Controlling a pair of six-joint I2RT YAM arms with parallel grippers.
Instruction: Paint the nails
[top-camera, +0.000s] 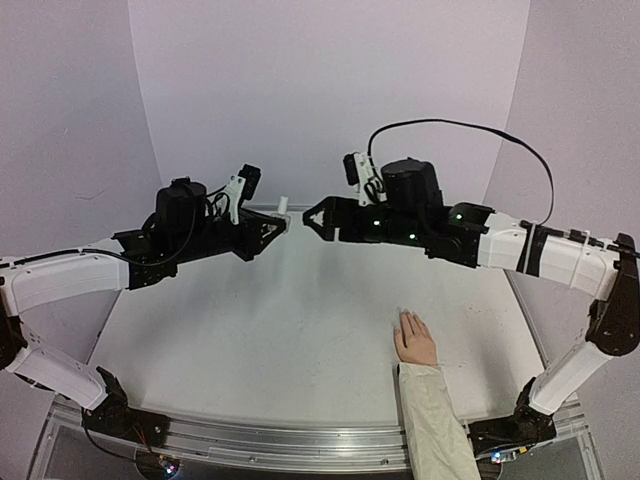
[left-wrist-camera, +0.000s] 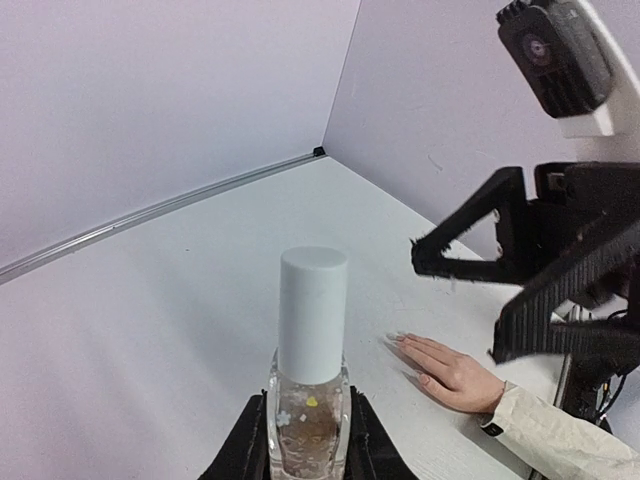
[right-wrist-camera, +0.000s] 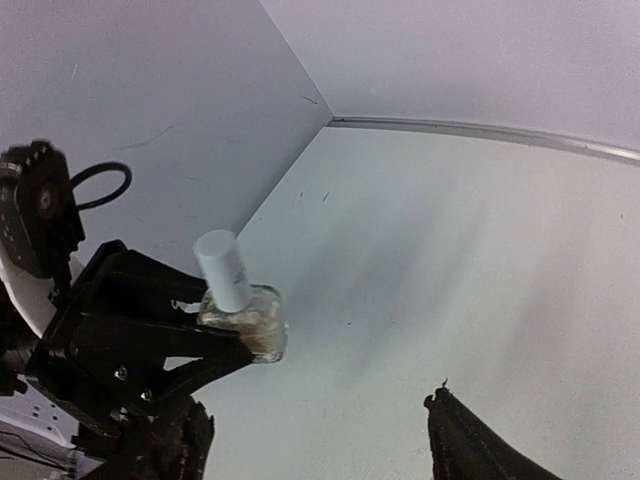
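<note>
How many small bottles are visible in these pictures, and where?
1. The clear white-capped bottle is clamped in the left gripper, held above the table, facing the open right gripper. No other bottle shows.

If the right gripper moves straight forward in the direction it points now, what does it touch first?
Most likely the white cap of the bottle that the left gripper holds upright facing it. The right gripper is open, nothing lies between; exact alignment is unclear.

Clear, flower-speckled bottle (left-wrist-camera: 307, 425) with white cap (left-wrist-camera: 312, 315); pale flesh-coloured hand (left-wrist-camera: 452, 372), cream sleeve (left-wrist-camera: 560, 440); white table (left-wrist-camera: 150, 330)
</note>
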